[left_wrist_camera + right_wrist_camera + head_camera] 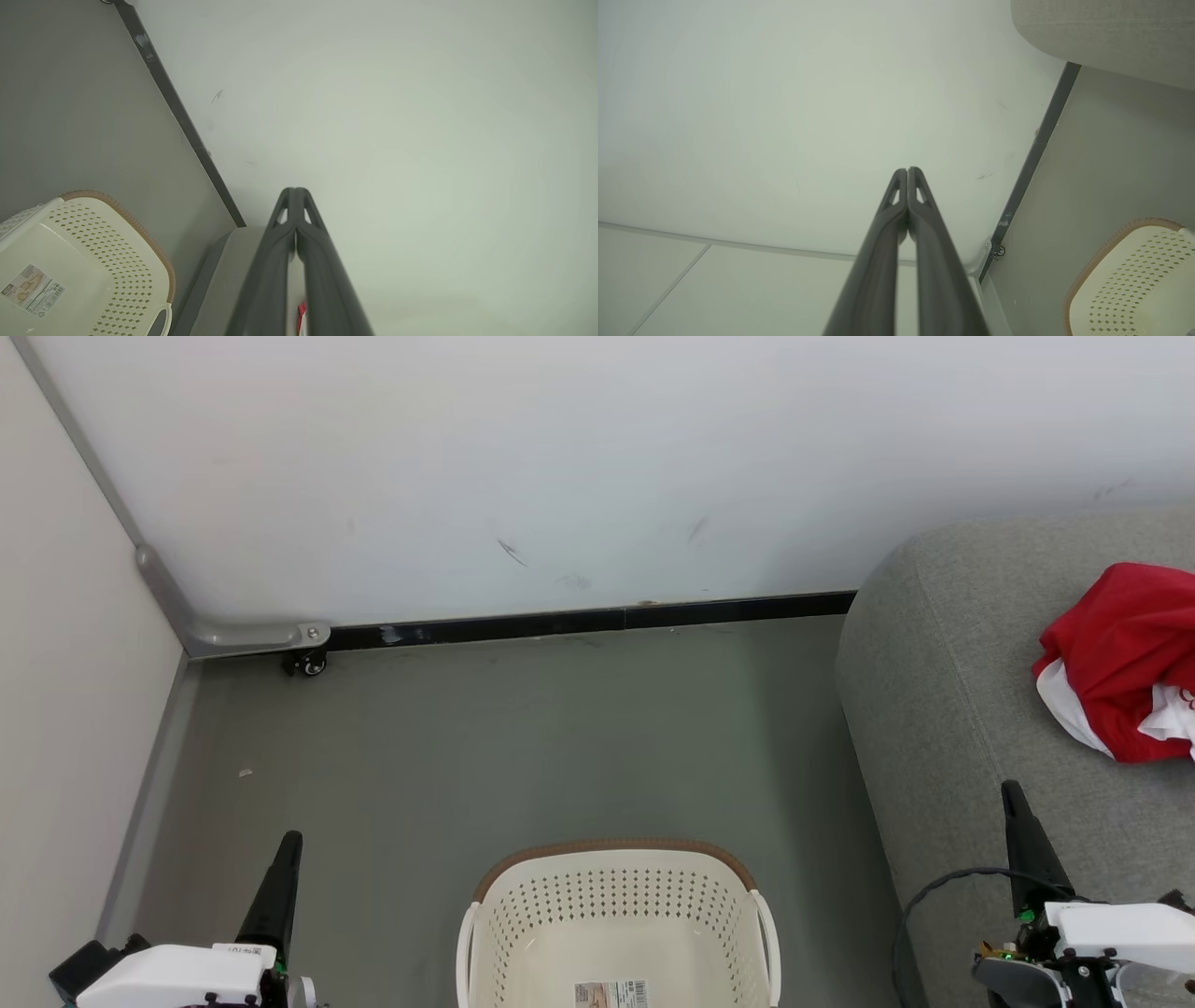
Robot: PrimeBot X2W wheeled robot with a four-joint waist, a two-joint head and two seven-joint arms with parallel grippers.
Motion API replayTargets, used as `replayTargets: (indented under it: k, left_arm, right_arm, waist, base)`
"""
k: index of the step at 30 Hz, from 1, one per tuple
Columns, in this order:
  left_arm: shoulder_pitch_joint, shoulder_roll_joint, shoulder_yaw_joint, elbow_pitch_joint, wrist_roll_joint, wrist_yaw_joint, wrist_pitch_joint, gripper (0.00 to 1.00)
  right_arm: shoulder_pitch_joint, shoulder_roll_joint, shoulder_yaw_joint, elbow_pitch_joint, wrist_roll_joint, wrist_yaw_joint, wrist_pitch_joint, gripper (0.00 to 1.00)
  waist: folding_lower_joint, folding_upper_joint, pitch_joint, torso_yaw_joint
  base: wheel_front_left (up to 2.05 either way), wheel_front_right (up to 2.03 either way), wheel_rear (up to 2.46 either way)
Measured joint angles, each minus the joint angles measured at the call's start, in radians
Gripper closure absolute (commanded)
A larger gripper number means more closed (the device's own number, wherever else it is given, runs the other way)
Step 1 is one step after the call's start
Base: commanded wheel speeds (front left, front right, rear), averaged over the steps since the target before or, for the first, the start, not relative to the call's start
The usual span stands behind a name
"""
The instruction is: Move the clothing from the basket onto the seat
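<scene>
The cream basket (616, 849) with its brown rim stands on the floor at the bottom centre. The part of its inside that shows holds only a label. Red clothing (1120, 653) with white trim lies bunched on the light grey seat (943, 691) at the right. My left gripper (291, 845) is shut and holds nothing, low at the left of the basket. My right gripper (1011, 795) is shut and holds nothing, over the seat's front part. In the left wrist view my left gripper (295, 191) points at the wall, with the basket (93, 261) at its lower left. In the right wrist view my right gripper (908, 170) also faces the wall, with the basket (1134, 280) and the seat (1111, 37) to its right.
A white wall (597, 476) with a black baseboard (597, 619) closes the far side. A pale panel (65, 691) stands at the left, and a metal bracket with a small caster (308, 661) sits in the corner. Grey floor (523, 737) lies between the basket and the wall.
</scene>
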Motion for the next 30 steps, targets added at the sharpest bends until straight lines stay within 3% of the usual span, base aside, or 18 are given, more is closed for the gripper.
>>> replayTargets:
  k: [12, 30]
  left_arm:
    - [-0.019, -0.010, 0.026, 0.000, -0.147, -0.034, 0.034, 1.00]
    - [-0.019, -0.011, 0.027, 0.000, -0.151, -0.034, 0.033, 1.00]
  right_arm:
    - [-0.025, -0.005, -0.009, 0.003, 0.159, 0.000, 0.029, 1.00]
    - [-0.025, -0.006, -0.015, 0.003, 0.165, 0.000, 0.029, 1.00]
  waist:
    - [-0.0001, 0.0000, 0.002, 0.000]
    - [-0.0003, 0.0000, 0.002, 0.000]
  base:
    - [0.00, 0.00, 0.00]
    - [0.00, 0.00, 0.00]
